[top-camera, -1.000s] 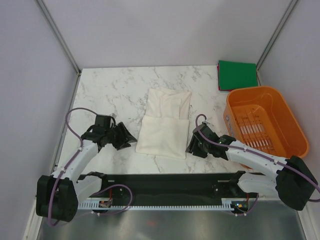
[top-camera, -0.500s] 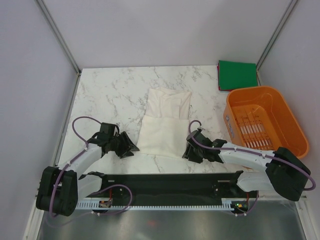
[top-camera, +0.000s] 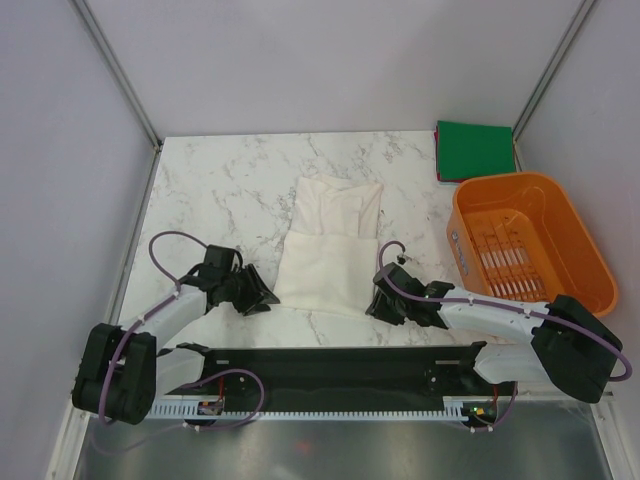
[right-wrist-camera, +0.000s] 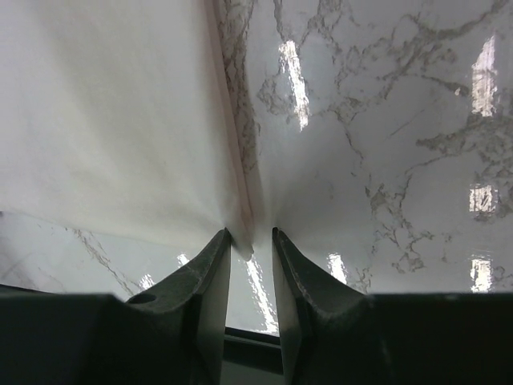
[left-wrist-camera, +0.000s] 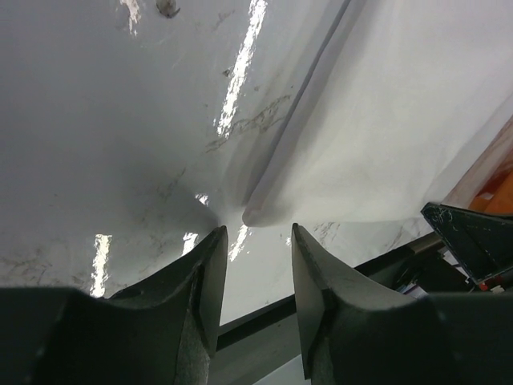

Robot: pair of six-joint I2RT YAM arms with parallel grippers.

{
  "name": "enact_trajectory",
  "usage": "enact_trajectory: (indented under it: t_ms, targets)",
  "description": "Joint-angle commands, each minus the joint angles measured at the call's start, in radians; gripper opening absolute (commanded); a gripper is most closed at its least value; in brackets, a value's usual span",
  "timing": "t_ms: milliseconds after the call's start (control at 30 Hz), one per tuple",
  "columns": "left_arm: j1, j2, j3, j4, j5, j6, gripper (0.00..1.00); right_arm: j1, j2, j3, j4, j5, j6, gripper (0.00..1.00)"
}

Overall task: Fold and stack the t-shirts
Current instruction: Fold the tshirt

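The white t-shirt (top-camera: 326, 250) lies part-folded in the middle of the table, its red print hidden. The dark green t-shirt (top-camera: 474, 148) lies folded square at the far right corner. My left gripper (top-camera: 262, 298) is low at the white shirt's near-left corner. In the left wrist view that gripper (left-wrist-camera: 256, 233) is open, and the shirt (left-wrist-camera: 385, 120) has its corner just beyond the fingertips. My right gripper (top-camera: 377, 303) is at the near-right corner. In the right wrist view it (right-wrist-camera: 250, 234) is open, with the corner of the shirt (right-wrist-camera: 104, 104) just inside its tips.
The orange slatted basket (top-camera: 525, 245) stands at the right edge, close behind my right arm. Marble tabletop (top-camera: 220, 180) shows to the left of the shirt. A black rail (top-camera: 330, 365) runs along the near edge. Grey walls close in the sides.
Both grippers have come down and inward to the near corners of the white shirt, the left moving right and nearer, the right moving left. The shirt itself has not moved.
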Motion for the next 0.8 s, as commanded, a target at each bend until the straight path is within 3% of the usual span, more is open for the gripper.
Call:
enact_trajectory:
  t_ms: [0, 333, 500, 600, 667, 700, 767]
  targets:
    - [-0.013, 0.015, -0.007, 0.042, -0.036, -0.029, 0.45, 0.006, 0.011, -0.022, 0.006, 0.031, 0.010, 0.35]
    - [-0.018, 0.069, -0.004, 0.069, -0.075, -0.020, 0.38, 0.043, 0.032, -0.022, 0.018, 0.014, 0.032, 0.38]
    - [-0.019, 0.071, -0.002, 0.079, -0.076, -0.020, 0.28, 0.065, 0.048, -0.027, 0.017, 0.027, 0.046, 0.38]
    - [-0.024, 0.069, 0.007, 0.083, -0.070, -0.015, 0.11, 0.066, 0.046, -0.033, 0.004, 0.043, 0.047, 0.30]
    - [-0.030, 0.054, 0.013, 0.083, -0.059, -0.015, 0.02, 0.066, 0.039, -0.034, -0.015, 0.061, 0.040, 0.10]
    - [-0.037, 0.046, 0.013, 0.082, -0.053, -0.017, 0.02, 0.066, 0.026, -0.033, -0.028, 0.066, 0.038, 0.02]
    - [-0.051, 0.008, 0.010, 0.080, -0.029, -0.036, 0.02, 0.066, 0.007, -0.033, -0.061, 0.075, 0.023, 0.00]
